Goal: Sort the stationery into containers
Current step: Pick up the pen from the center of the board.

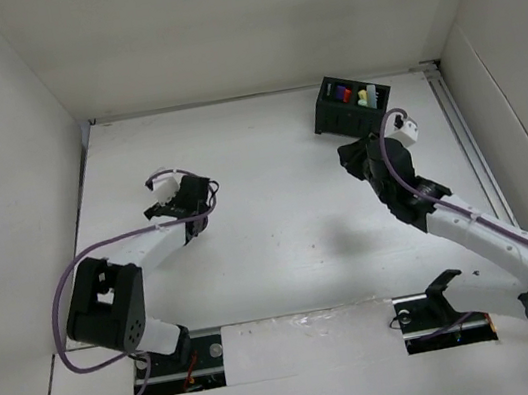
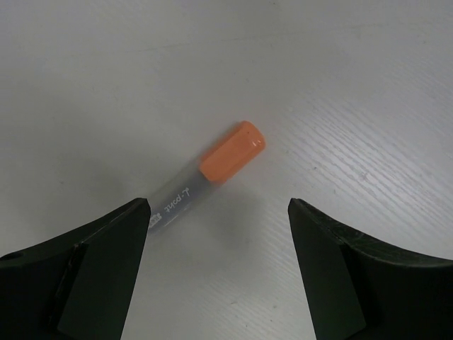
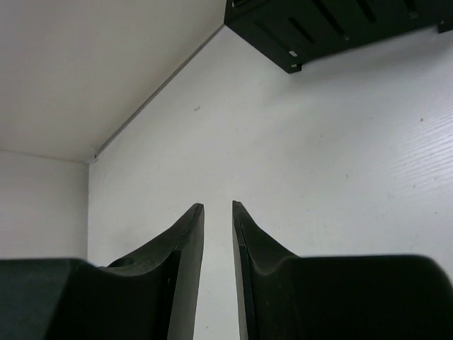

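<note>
The left claw (image 2: 218,207) hangs low over the white bench (image 1: 289,224), its two dark fingers (image 2: 106,262) spread wide, with a single orange-capped pen (image 2: 212,170) lying flat on the surface between them. The pen has a grey body with small print on it. It lies slantwise, cap pointing away from the wrist, its tail end just beside the finger on the left of the wrist view; whether the two touch cannot be told. The claw grips nothing.

Across the bench, near the far right corner, stands the black box (image 1: 340,119), with slots cut in its side wall. A purple pen (image 1: 339,94) and a yellow pen (image 1: 365,95) show inside it, though which compartment each is in cannot be made out. The right claw (image 3: 218,207) hovers just on the near side of the box, apart from it. Its fingers are drawn almost together with only a thin slit between them, holding nothing.
</note>
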`<state>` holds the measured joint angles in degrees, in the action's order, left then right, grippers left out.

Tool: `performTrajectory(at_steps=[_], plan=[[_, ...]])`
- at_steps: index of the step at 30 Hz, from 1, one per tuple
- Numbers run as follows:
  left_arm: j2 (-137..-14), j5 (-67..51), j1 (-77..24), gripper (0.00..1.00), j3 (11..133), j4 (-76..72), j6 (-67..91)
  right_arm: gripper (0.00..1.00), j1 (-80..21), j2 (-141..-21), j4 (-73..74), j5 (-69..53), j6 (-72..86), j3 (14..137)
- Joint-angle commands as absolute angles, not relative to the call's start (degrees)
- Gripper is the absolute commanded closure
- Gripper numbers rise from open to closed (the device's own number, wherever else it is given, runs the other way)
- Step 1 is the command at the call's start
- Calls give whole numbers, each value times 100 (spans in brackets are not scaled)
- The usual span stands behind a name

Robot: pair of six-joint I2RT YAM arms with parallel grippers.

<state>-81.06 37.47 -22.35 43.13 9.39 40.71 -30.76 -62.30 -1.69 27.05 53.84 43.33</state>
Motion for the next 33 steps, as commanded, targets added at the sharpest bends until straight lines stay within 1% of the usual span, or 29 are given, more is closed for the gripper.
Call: performTrajectory(at_steps=[1,2,9,13,17,18,21,22,25,26,27,29,30,31,33], plan=[[-8436,4211,-2084,23,4718,1415,4246,71,-3146,-6231,-501,2426,5432,4307],[-8533,4123,-2022,23,4772,1467,4245,70,-3146,-6162,-501,2426,5432,4307],[-8973,3639,-1828,23,4956,1336,3929,70,-3094,-5880,-501,2198,5432,4192],[-9455,3393,-1828,26,5185,1494,3806,69,-3094,-5775,-501,2145,5432,4192],[-9729,2981,-1828,32,5378,1494,3622,67,-3041,-5713,-501,2145,5432,4140],[-9799,2980,-1828,37,5379,1494,3621,67,-3041,-5713,-501,2145,5432,4140],[-9739,2761,-1828,49,5379,1363,3560,66,-2989,-5713,-501,2145,5432,4140],[-9738,2681,-1828,56,5327,1301,3560,66,-2988,-5713,-501,2145,5432,4140],[-9686,2400,-1828,69,5195,1134,3455,63,-2988,-5713,-501,2092,5432,4140],[-9686,2347,-1828,77,5194,1082,3454,62,-2988,-5765,-501,2040,5432,4140],[-9616,2260,-1828,82,5125,933,3376,57,-2988,-5766,-501,2039,5432,4140],[-9554,1882,-1828,89,5037,774,3305,53,-2988,-5836,-501,2039,5379,4140],[-9554,1820,-1828,97,5036,773,3305,46,-2988,-5897,-553,1969,5379,4140],[-9441,1602,-1828,100,4958,599,3244,43,-2988,-5976,-554,1969,5327,4201],[-9335,1346,-1880,100,4869,414,3243,37,-2988,-6151,-554,1750,5274,4253]])
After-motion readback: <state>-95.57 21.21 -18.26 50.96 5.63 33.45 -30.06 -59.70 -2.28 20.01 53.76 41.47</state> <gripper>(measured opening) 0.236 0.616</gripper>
